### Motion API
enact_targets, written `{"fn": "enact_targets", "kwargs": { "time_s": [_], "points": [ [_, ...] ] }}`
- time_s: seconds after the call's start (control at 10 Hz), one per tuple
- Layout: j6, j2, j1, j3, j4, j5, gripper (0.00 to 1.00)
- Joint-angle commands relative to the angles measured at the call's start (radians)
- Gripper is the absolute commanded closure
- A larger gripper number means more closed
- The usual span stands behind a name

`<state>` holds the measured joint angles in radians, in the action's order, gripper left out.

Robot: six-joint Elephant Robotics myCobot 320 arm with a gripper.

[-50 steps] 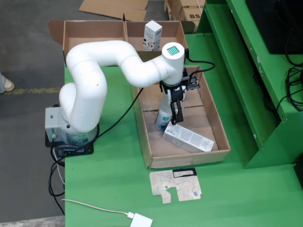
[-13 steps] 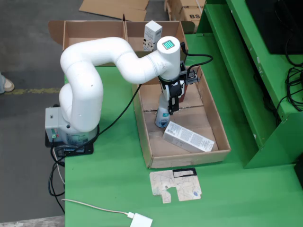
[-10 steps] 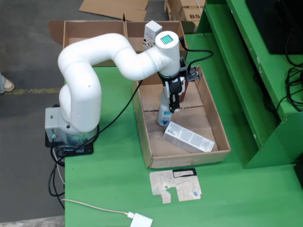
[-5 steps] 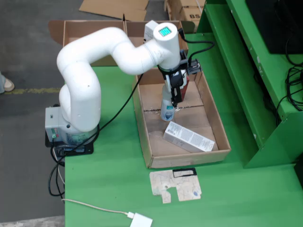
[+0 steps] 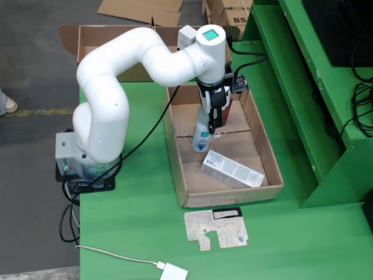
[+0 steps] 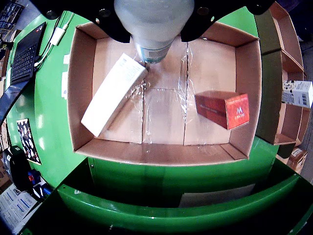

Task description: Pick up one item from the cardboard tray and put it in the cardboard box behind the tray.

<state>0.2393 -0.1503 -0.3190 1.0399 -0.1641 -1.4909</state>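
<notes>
The white arm (image 5: 134,64) reaches from its base at the left of the fixed view over the cardboard tray (image 5: 271,169) on the green surface (image 5: 134,233), and the gripper (image 5: 214,119) hangs over the tray's far half with its jaws closed on a white spray bottle (image 5: 201,135) with a blue label, held by its upper part and hanging tilted, its bottom just above the tray floor. In the gripper view the bottle (image 6: 154,24) fills the top centre between the dark jaws. A long white carton (image 5: 232,170) lies flat in the near half of the tray, close to the bottle's base, and a red carton (image 6: 222,108) stands well apart from it at the tray's other end. Behind the tray stands the cardboard box (image 5: 105,39), open, with a white carton (image 5: 186,36) upright in its right compartment. A flat cardboard scrap (image 5: 215,228) lies on the surface near the tray's front wall
</notes>
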Motion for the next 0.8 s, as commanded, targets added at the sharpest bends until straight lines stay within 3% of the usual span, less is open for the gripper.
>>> {"fn": "enact_targets", "kwargs": {
  "time_s": [0.0,0.1,0.7],
  "points": [
    [0.006,-0.130,0.007,-0.765,-0.351,-0.002,1.00],
    [0.006,-0.244,0.008,-1.040,-0.482,0.003,1.00],
    [0.009,-0.183,-0.020,-1.040,-0.291,0.058,1.00]
  ]
}}
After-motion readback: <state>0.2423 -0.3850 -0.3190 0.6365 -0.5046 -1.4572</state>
